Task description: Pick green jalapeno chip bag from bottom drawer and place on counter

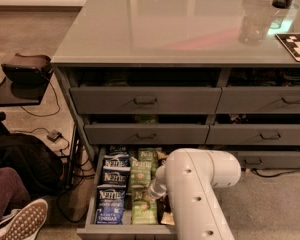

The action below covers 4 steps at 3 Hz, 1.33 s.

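The bottom drawer (121, 230) is pulled open below the cabinet. A middle column of green jalapeno chip bags (140, 172) lies in it, with dark blue Kettle bags (111, 205) to their left. My white arm (195, 194) reaches down over the drawer's right part. The gripper (153, 193) is low in the drawer, just above the nearer green bag (143, 210), mostly hidden behind the arm. The pale-grey counter (180, 24) tops the cabinet above.
Higher grey drawers (145, 100) with dark handles are partly open above. A clear cup (253, 21) and a checkered marker (296, 45) stand on the counter's right. A person's shoe (22, 224), a dark bag (25, 159) and cables lie on the floor at left.
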### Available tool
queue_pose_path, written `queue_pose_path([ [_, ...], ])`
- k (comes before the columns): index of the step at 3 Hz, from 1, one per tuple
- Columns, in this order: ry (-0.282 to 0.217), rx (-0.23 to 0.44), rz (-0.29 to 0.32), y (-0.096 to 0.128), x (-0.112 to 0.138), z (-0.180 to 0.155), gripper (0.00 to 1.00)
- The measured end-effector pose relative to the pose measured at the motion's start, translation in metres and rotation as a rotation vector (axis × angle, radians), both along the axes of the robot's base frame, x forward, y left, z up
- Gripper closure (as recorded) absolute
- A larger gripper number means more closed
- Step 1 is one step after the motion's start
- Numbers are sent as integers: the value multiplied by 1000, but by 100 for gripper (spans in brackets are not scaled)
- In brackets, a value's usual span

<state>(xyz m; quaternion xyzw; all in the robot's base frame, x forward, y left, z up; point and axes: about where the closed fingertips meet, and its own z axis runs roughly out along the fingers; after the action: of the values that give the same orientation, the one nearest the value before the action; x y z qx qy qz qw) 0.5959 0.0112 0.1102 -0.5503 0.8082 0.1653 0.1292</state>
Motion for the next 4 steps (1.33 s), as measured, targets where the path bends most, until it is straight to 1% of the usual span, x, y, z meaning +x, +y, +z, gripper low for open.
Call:
queue_pose_path([
  [1,10,68,47,0,-6,10,58],
  [2,10,127,111,-1,-14,27,34],
  [3,20,161,161,0,-21,40,11],
  [4,38,207,226,4,-31,53,0],
])
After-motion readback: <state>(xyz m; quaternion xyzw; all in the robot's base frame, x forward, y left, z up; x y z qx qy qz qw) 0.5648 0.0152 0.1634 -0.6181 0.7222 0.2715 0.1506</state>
